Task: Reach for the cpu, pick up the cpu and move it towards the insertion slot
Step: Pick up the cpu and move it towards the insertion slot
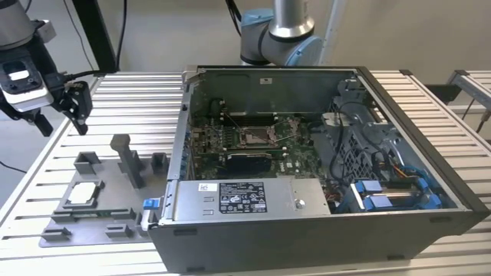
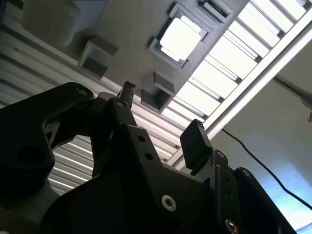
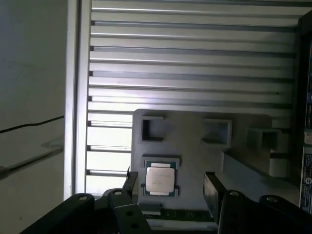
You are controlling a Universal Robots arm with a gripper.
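The cpu (image 1: 83, 194) lies flat, silvery face up, in a recess of the grey fixture plate (image 1: 92, 227) on the table at the exterior view's left. Both wrist views look down on the cpu (image 2: 179, 38) (image 3: 161, 178). My gripper (image 1: 59, 122) hangs open well above the table, higher than the plate and farther back than the cpu, with nothing between its black fingers (image 2: 196, 141). In the first wrist view the gripper (image 3: 170, 186) frames the chip from above. The insertion slot (image 1: 256, 135) is the metal-framed socket on the green motherboard inside the open computer case.
The open computer case (image 1: 322, 230) fills the table's middle and the exterior view's right, its wall rising beside the fixture plate. Tall grey fixture blocks (image 1: 126, 161) stand between the cpu and the case. The table is slatted metal (image 1: 138, 92). The arm's base (image 1: 280, 34) stands behind the case.
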